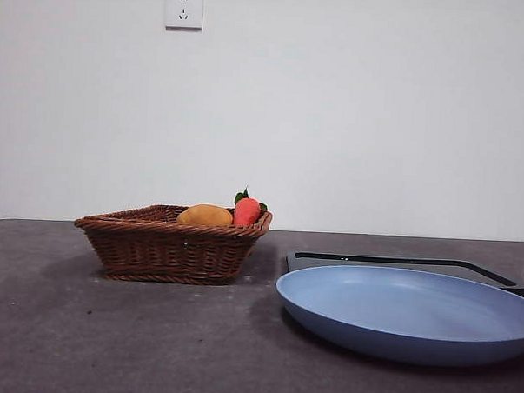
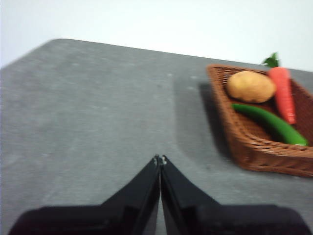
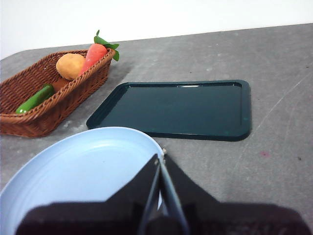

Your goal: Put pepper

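Observation:
The pepper (image 2: 270,123), long, glossy and dark green, lies inside the wicker basket (image 2: 240,142) beside a yellow-orange fruit (image 2: 250,86) and a red carrot-like item (image 2: 282,93). In the right wrist view the pepper (image 3: 35,99) shows at the basket's (image 3: 29,120) near end. From the front the basket (image 1: 168,245) hides the pepper. My left gripper (image 2: 160,159) is shut and empty over bare table, well short of the basket. My right gripper (image 3: 160,155) is shut and empty at the edge of the blue plate (image 3: 73,166).
A dark green tray (image 3: 176,108) lies flat beyond the blue plate (image 1: 396,311), to the right of the basket. The tabletop (image 1: 82,337) is grey. A white wall with a socket (image 1: 183,9) stands behind.

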`<state>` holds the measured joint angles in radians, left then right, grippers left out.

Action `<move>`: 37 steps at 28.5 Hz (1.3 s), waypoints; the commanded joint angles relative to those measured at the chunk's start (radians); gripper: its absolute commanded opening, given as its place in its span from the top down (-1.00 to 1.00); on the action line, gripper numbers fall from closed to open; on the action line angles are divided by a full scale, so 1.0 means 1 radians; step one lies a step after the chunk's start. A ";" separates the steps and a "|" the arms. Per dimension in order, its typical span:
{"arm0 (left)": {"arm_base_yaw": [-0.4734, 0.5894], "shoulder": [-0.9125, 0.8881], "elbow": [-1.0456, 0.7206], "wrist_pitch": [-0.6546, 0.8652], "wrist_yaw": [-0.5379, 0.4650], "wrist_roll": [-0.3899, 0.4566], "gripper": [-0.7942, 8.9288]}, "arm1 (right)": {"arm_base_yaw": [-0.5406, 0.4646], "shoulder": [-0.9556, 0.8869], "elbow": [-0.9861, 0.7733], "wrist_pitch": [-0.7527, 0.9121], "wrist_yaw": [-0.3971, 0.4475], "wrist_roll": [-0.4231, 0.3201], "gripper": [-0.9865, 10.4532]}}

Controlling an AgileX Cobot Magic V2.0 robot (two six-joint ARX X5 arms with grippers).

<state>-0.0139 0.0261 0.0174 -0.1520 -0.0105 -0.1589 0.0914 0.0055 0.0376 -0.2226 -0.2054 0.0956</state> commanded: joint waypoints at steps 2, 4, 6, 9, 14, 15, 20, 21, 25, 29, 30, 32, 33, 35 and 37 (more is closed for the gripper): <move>0.002 -0.003 -0.011 0.019 0.057 -0.070 0.82 | 0.002 0.001 -0.005 0.013 0.003 0.107 0.82; 0.002 -0.003 -0.010 0.021 0.095 -0.105 0.82 | 0.002 0.005 -0.005 0.013 0.002 0.129 0.82; 0.002 -0.003 -0.009 0.024 0.139 -0.143 0.82 | 0.002 0.007 -0.004 0.025 -0.002 0.200 0.82; 0.002 -0.003 0.000 0.024 0.202 -0.206 0.82 | 0.002 0.008 0.000 0.061 -0.013 0.303 0.82; 0.002 0.003 0.068 0.008 0.275 -0.242 0.82 | 0.002 0.014 0.042 0.092 -0.028 0.343 0.82; 0.002 0.009 0.092 -0.006 0.275 -0.242 0.82 | 0.002 0.023 0.061 0.091 -0.028 0.343 0.82; 0.002 0.097 0.228 -0.062 0.280 -0.238 0.82 | 0.002 0.098 0.167 0.080 -0.031 0.342 0.82; 0.002 0.126 0.258 -0.068 0.288 -0.237 0.82 | 0.002 0.121 0.193 0.075 -0.032 0.341 0.82; 0.002 0.242 0.381 -0.108 0.360 -0.195 0.82 | 0.002 0.222 0.318 -0.004 -0.055 0.290 0.82; 0.002 0.365 0.518 -0.207 0.438 -0.100 0.82 | 0.003 0.340 0.474 -0.160 -0.094 0.195 0.82; 0.002 0.401 0.560 -0.244 0.462 -0.069 0.82 | 0.003 0.378 0.524 -0.214 -0.111 0.161 0.82; 0.002 0.453 0.622 -0.308 0.493 -0.016 0.82 | 0.003 0.437 0.607 -0.310 -0.131 0.103 0.82; 0.002 0.479 0.653 -0.341 0.512 0.008 0.82 | 0.003 0.470 0.652 -0.365 -0.137 0.070 0.82; 0.002 0.518 0.700 -0.398 0.544 0.054 0.82 | 0.003 0.525 0.727 -0.464 -0.137 0.021 0.82; 0.002 0.552 0.743 -0.458 0.577 0.089 0.82 | 0.003 0.584 0.808 -0.578 -0.137 -0.048 0.82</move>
<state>-0.0139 0.5701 0.7399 -0.5968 0.5503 -0.1394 0.0917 0.5674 0.8024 -0.7502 -0.3405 0.1440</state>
